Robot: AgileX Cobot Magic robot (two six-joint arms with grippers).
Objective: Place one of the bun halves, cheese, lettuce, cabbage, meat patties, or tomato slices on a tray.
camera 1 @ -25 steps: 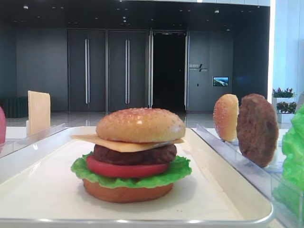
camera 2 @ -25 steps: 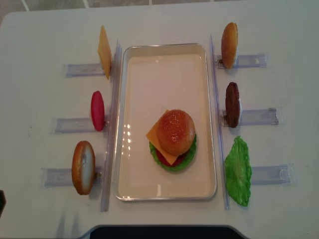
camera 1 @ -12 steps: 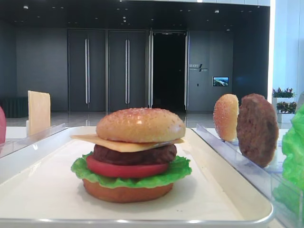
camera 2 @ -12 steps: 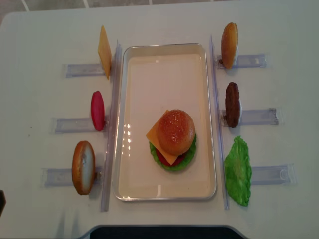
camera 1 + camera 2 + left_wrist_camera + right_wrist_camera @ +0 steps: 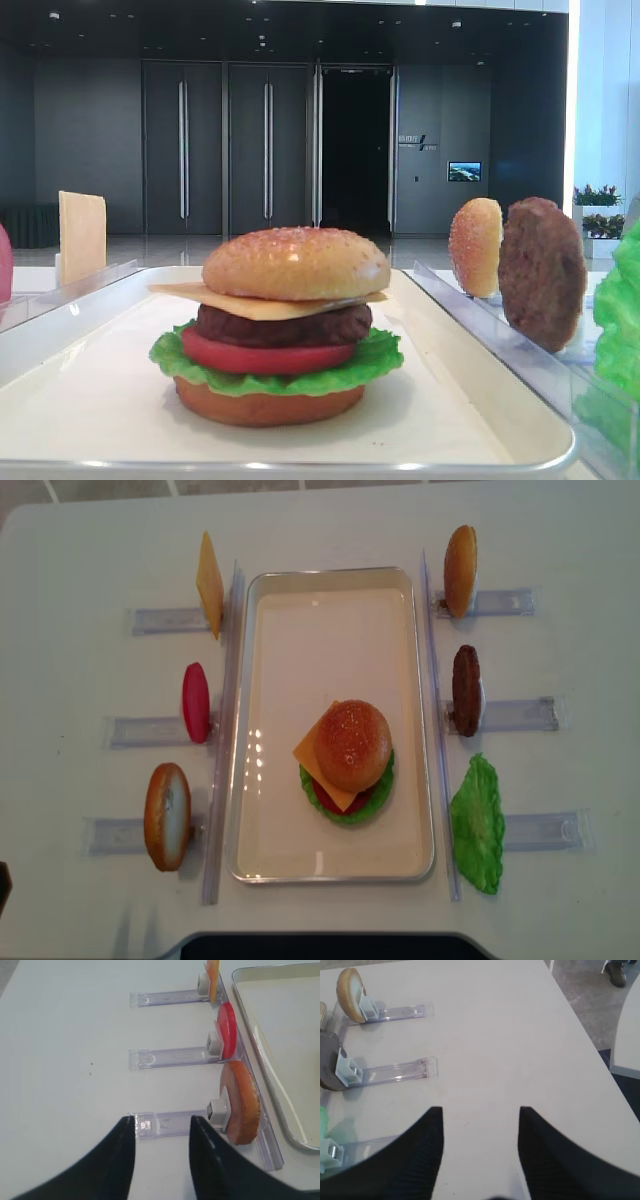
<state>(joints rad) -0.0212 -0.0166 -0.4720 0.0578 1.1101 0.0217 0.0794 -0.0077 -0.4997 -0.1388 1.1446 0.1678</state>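
Nothing on the desk (image 5: 90,540) has shifted over the last second: your burger (image 5: 347,760) sits complete on the tray (image 5: 330,580), bun top (image 5: 296,262) uppermost. Your right hand (image 5: 480,1112) and left hand (image 5: 161,1122) hover part-open and empty, well clear of it. The placing looks done.

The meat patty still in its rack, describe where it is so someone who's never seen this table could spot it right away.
Start at the white tray in the middle of the table, then look to its right, where three clear racks stand in a row. The meat patty stands on edge in the middle one, between a golden bun half and the green lettuce. It is the only dark brown, rough-surfaced disc there.
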